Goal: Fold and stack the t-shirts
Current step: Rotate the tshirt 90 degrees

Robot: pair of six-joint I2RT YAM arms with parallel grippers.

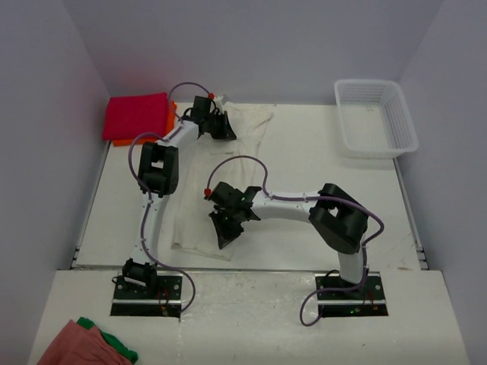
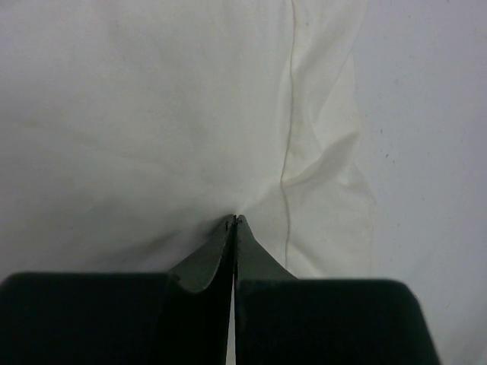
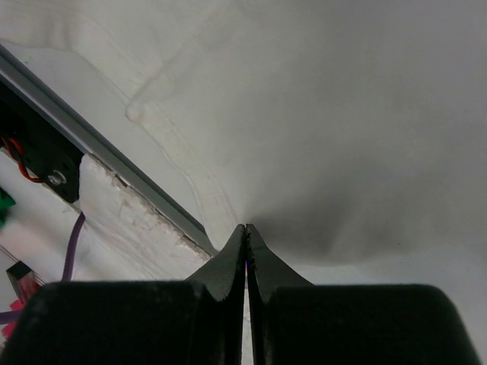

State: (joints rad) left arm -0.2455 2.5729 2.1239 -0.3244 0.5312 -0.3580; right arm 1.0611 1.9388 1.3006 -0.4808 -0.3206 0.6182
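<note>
We have left hand (image 2: pixel 234 220) shut and pressing on far end of the cream-white t-shirt (image 1: pixel 194 228); right hand (image 3: pixel 246 226) shut and sweeping over its near part; cloth spread along the surface (image 1: pixel 319 213).

No legible text or labels anywhere.

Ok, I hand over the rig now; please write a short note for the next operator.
Left hand: shut, pressing on the cream-white t-shirt at its far end.
Right hand: shut, smoothing its near edge. The shirt lies stretched between them.
Done: magenta-red t-shirt folded on the orange t-shirt, far-left corner.
To do: fold the white one, add it to that stack.
</note>
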